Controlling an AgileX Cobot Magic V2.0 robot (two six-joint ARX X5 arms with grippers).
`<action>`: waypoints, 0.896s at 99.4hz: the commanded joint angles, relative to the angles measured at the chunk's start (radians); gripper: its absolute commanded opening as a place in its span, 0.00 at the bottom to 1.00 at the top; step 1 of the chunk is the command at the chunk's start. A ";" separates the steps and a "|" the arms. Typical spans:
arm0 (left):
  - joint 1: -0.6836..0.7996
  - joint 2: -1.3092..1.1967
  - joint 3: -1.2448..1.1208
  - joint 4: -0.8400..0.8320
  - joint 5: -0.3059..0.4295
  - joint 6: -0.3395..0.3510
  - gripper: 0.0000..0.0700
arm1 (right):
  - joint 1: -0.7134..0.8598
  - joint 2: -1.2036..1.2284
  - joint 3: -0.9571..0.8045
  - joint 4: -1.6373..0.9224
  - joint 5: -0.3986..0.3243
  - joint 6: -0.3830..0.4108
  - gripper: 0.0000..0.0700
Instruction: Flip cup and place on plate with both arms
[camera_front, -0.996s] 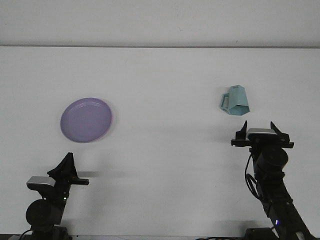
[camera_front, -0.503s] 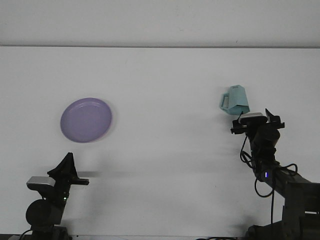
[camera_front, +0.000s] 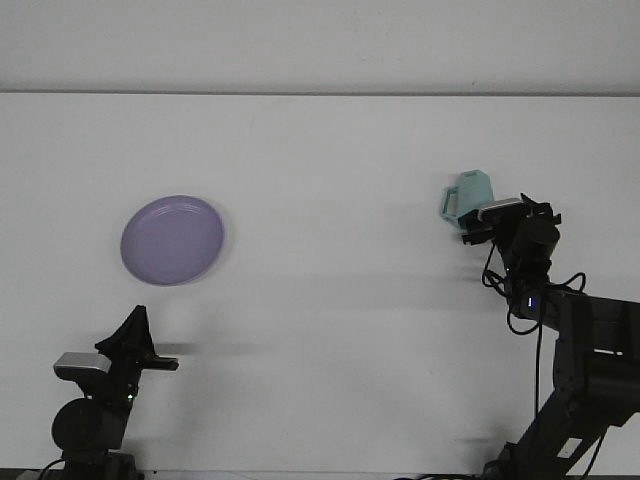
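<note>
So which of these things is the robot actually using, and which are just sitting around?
For the job:
- teal cup, upside down
- purple plate
- right hand, at the cup
- left hand, parked near the front edge

Just lying about:
- nothing; only the bare white table

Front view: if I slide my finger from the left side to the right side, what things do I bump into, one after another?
Left gripper → purple plate → light blue cup → right gripper, reaching right up to the cup.

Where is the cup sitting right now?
In the front view, the light-blue cup is on the table's right side, directly beyond the right gripper, far from the purple plate on the left.
</note>
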 joint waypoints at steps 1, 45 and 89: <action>-0.002 0.000 -0.016 0.008 0.005 0.002 0.02 | 0.000 0.041 0.032 0.010 -0.022 -0.021 0.77; -0.002 0.000 -0.016 0.009 0.005 0.002 0.02 | -0.002 0.079 0.084 0.009 -0.093 -0.056 0.01; -0.002 0.000 -0.001 0.017 0.005 0.000 0.02 | 0.001 -0.126 0.085 -0.188 -0.091 0.149 0.01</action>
